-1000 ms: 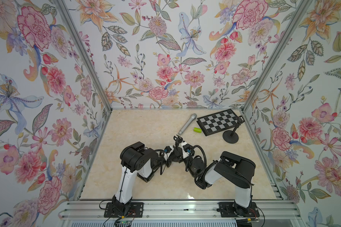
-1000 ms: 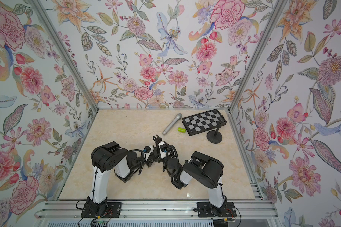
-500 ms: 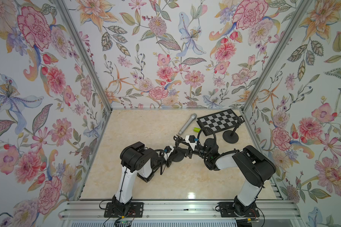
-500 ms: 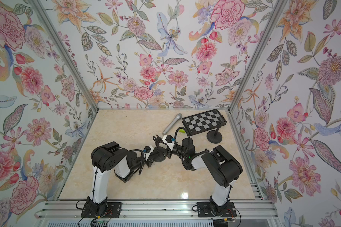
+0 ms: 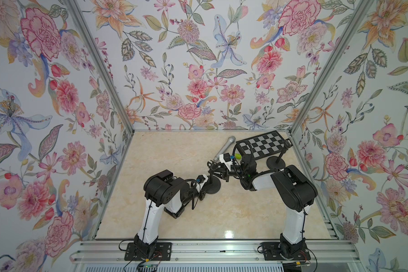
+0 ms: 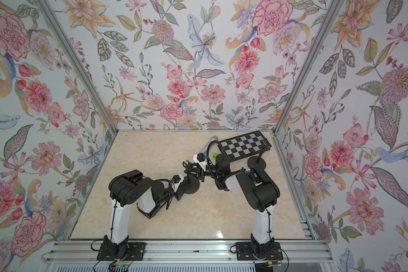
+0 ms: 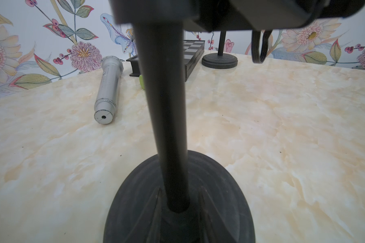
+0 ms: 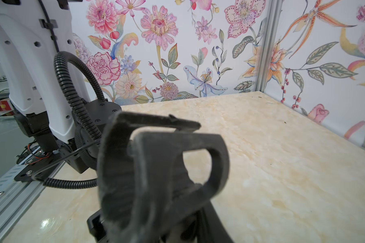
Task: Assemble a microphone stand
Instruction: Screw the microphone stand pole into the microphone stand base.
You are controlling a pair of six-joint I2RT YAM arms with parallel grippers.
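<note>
Okay, nearest the front rail both arms rise from their mounts and lean in over the marble-look surface (image 5: 174,212), meeting around the middle. The left claw (image 5: 206,188) comes in low from the left and is clamped on the stand pole (image 7: 167,105) just above the round stand base (image 5: 214,188). Its fingers show at the bottom of the left wrist view, where the pole fills the middle. The base sits flat on the surface with the pole standing up out of its centre. On top of the pole is the mic clip (image 8: 156,168), a black U-shaped cradle. The right claw (image 5: 223,173) reaches in from the right and is closed on the clip's lower part where it meets the pole, fingertips mostly hidden behind the clip in the right wrist view. Further back a silver microphone (image 5: 225,147) lies on its side on the surface, apart from the stand, head toward the back wall. A small green piece (image 5: 238,156) sits between the mic and the chessboard (image 5: 263,146); can't tell what it is. The board lies near the back right corner. A second stand (image 5: 275,162), a round foot with a thin rod, is upright just right of the board.
</note>
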